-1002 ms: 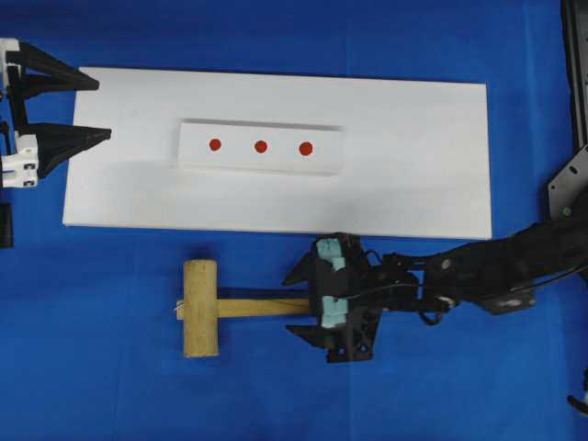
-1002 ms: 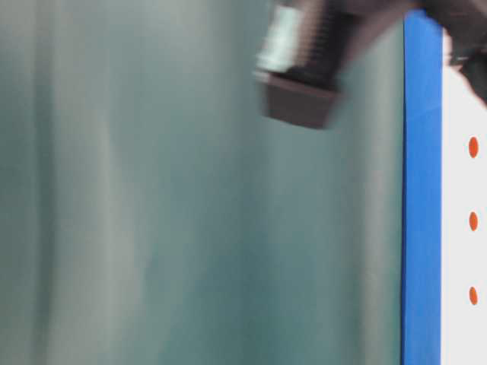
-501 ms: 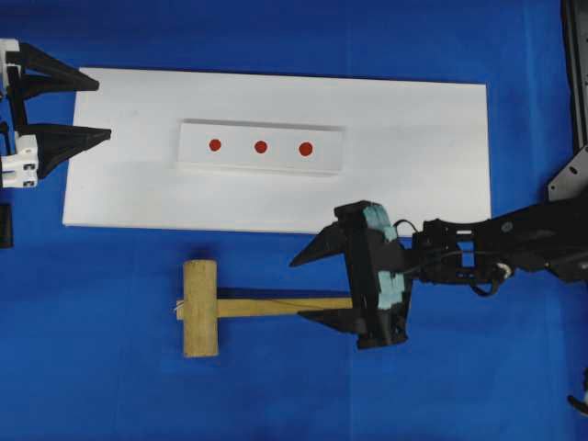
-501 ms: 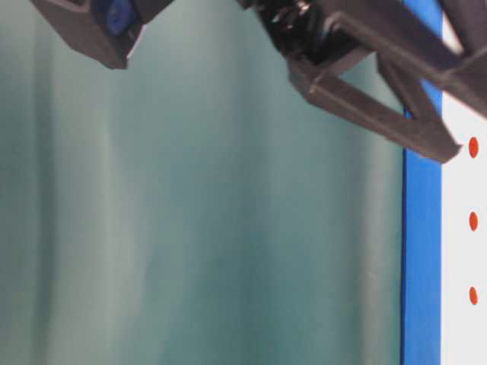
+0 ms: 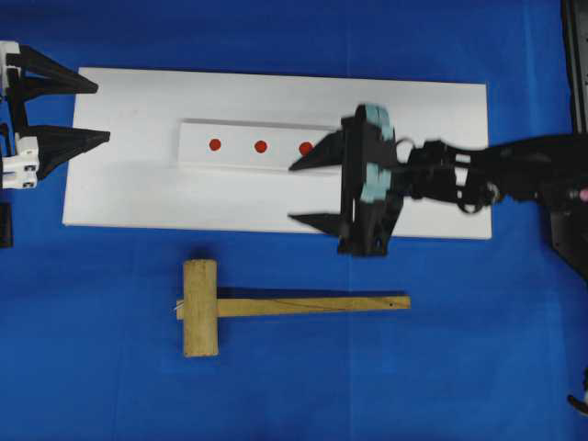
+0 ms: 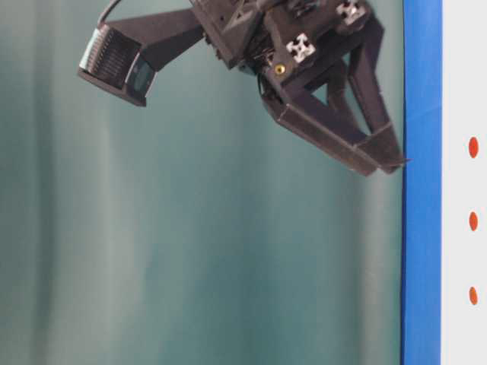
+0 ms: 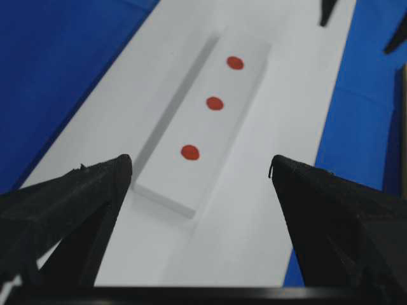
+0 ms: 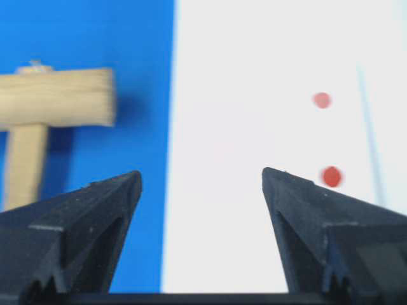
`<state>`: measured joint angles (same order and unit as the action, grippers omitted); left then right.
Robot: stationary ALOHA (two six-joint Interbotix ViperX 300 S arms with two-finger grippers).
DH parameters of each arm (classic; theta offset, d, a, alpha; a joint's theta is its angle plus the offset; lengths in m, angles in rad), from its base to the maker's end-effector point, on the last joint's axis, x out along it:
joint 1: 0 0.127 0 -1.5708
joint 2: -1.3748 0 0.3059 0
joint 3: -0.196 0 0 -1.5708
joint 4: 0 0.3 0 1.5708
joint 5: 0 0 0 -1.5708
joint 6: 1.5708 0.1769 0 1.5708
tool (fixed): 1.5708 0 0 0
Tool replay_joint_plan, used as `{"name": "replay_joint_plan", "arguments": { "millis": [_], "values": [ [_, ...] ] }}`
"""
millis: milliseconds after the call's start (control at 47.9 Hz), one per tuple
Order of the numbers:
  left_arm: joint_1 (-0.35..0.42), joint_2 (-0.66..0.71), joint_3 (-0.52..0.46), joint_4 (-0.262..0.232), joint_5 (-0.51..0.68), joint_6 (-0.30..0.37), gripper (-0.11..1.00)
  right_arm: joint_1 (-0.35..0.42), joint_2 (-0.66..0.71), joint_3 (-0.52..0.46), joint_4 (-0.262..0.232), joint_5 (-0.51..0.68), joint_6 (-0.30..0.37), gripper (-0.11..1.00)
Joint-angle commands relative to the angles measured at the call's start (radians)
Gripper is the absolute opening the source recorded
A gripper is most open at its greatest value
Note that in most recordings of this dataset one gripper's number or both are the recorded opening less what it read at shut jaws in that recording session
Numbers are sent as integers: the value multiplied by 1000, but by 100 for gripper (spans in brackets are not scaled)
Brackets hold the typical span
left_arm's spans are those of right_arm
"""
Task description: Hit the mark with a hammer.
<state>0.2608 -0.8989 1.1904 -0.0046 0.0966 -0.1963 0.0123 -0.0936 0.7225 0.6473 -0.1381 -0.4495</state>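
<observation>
The right gripper (image 5: 308,193) hangs wide apart and empty over the white board (image 5: 432,119), near the red dots (image 5: 260,145). The left gripper (image 5: 99,110) is wide apart too, at the board's left end. The hammer (image 5: 276,306) lies flat on the blue cloth (image 5: 92,386) below the board, head left, handle pointing right.

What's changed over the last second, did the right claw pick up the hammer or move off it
The right claw moved off the hammer, leaving its handle for the white board, jaws open and empty. It never picked the hammer up; it lies where it was on the blue cloth. The left claw stayed put, open, and the red marks are unchanged.
</observation>
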Motion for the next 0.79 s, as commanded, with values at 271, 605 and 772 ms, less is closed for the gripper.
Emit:
{"name": "replay_joint_plan", "arguments": {
  "millis": [271, 605, 772],
  "values": [
    [2, -9, -9, 0, -3, 28, 89, -107, -100, 5, -9, 57, -40, 67],
    [-40, -133, 14, 0, 26, 143, 88, -117, -417, 195, -52, 67, -38, 67],
    [-58, -195, 44, 0, 43, 199, 87, -117, -611, 304, -55, 78, -38, 67]
  ]
}}
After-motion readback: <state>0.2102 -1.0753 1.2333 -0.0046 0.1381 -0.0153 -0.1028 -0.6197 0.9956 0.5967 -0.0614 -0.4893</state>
